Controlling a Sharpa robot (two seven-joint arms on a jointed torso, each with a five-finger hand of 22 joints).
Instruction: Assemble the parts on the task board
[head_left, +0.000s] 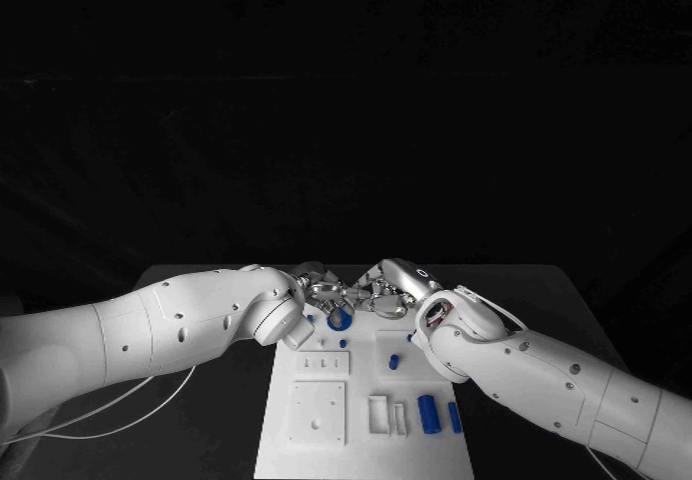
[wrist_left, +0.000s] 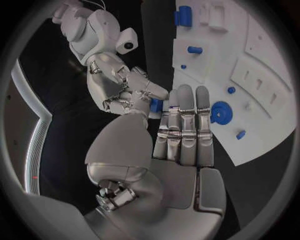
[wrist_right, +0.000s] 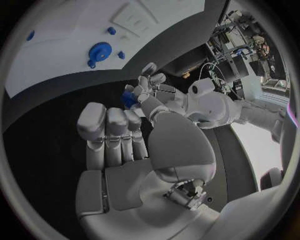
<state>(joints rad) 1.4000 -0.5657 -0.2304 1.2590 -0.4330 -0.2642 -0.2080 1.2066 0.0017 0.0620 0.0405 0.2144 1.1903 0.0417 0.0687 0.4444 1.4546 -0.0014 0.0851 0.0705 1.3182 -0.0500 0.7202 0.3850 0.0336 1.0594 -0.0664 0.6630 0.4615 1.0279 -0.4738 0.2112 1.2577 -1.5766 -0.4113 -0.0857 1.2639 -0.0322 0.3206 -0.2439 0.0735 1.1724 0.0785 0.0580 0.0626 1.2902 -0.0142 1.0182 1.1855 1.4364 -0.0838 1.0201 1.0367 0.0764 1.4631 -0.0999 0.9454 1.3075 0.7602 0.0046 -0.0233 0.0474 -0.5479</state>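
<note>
The black table (head_left: 202, 420) carries the white task board (head_left: 361, 440), which runs from the near edge up the table's middle toward the far edge. The two white arms reach in from either side and meet over the board's far end. The left hand (head_left: 315, 285) and the right hand (head_left: 387, 288) sit close together there, fingertips almost touching. In the left wrist view the right hand (wrist_left: 128, 90) pinches a small blue part (wrist_left: 155, 105) between its fingertips, while the left hand's own fingers (wrist_left: 184, 130) lie straight and side by side, holding nothing. In the right wrist view the left hand (wrist_right: 145, 90) has its fingertips at the same blue part (wrist_right: 129, 98), though I cannot tell whether it grips the piece or only touches it; the right hand's other fingers (wrist_right: 112, 135) are bent. On the board's far end, just below the hands, lies a round blue gear (head_left: 340, 320). Nearer the middle stands a small blue peg (head_left: 392, 360). Toward the board's near right corner a thick blue cylinder (head_left: 428, 412) lies beside a thinner blue pin (head_left: 454, 417), with white blocks (head_left: 387, 414) next to them. White raised plates (head_left: 319, 410) occupy the board's left side.
</note>
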